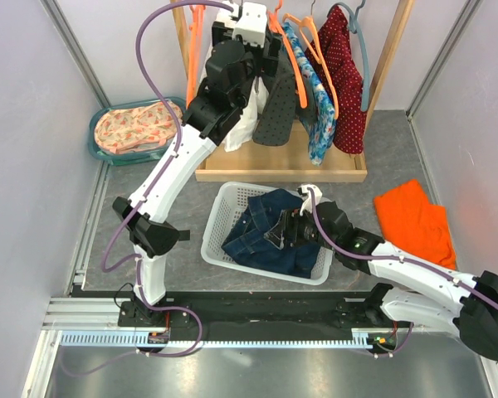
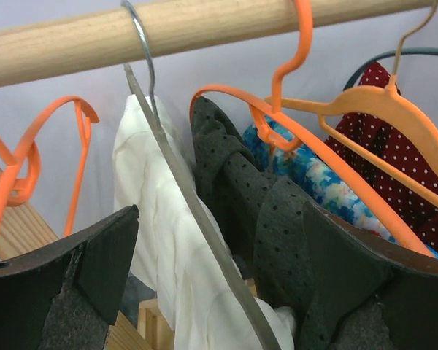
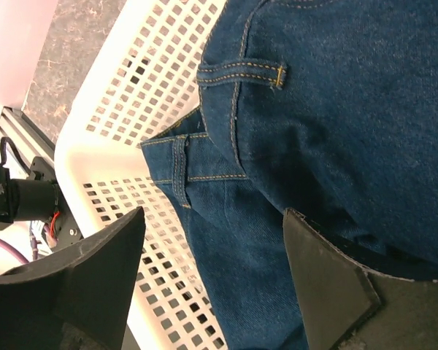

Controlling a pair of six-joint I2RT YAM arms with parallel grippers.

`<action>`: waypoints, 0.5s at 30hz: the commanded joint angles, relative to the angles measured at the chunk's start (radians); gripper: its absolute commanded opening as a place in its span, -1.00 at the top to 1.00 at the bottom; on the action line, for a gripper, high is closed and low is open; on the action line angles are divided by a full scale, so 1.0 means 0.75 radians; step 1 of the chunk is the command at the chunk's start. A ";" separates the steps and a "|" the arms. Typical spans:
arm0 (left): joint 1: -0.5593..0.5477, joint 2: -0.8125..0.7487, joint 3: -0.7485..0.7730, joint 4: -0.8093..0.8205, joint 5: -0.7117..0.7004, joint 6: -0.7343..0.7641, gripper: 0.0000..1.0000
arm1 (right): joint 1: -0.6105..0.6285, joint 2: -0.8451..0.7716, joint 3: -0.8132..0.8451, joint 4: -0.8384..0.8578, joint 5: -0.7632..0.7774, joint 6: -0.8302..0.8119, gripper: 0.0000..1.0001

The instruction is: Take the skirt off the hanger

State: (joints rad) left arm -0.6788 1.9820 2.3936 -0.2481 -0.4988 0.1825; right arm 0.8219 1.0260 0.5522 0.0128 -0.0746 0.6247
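Now grey skirt point(image 1: 275, 116) hangs vertical, hem down, on orange hanger point(image 2: 304, 25).

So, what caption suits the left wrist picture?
Left gripper, open, facing a white garment and a grey dotted garment hanging from a wooden rail.

A grey speckled tabletop point(image 1: 398, 141) is enclosed by plain, pale lilac walls point(image 1: 25, 124) set in aluminium framing point(image 1: 76, 46). A wooden clothes rack point(image 1: 280, 172) is placed at the far end, its round rail point(image 2: 204, 29) evenly lit under soft, diffuse light.
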 commanded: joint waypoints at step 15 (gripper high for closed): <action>0.148 -0.041 0.026 0.016 -0.008 -0.102 0.03 | 0.005 0.092 0.082 -0.066 0.048 -0.031 -0.53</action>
State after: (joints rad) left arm -0.5724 1.9820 2.3947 -0.2379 -0.5179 0.1539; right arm 0.8219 1.0798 0.5549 -0.0471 -0.0368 0.6167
